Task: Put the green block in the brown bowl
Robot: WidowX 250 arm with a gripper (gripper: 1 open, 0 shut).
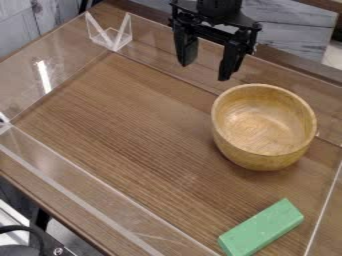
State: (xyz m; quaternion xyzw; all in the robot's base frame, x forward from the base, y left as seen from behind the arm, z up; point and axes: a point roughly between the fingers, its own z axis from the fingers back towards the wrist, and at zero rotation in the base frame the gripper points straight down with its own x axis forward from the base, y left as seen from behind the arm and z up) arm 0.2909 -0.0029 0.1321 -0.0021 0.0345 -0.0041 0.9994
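A dark wood-grain bench (134, 130) is edged by low clear plastic walls (80, 200). A round, thick-walled wooden brown bowl (265, 125) sits at right, empty. The flat matte green block (262, 229) lies near the front edge, well apart from it. Above the far side, black fingers (225, 60) hang spread, holding nothing.

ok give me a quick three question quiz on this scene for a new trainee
1. True or false: the green block already lies inside the brown bowl.
2. The gripper is: A) shut on the block, B) open and holding nothing, C) resting in the bowl.
3. Which object sits nearer the camera, the block or the bowl?

Key:
1. False; it lies on the wooden table, apart from the bowl.
2. B
3. The block
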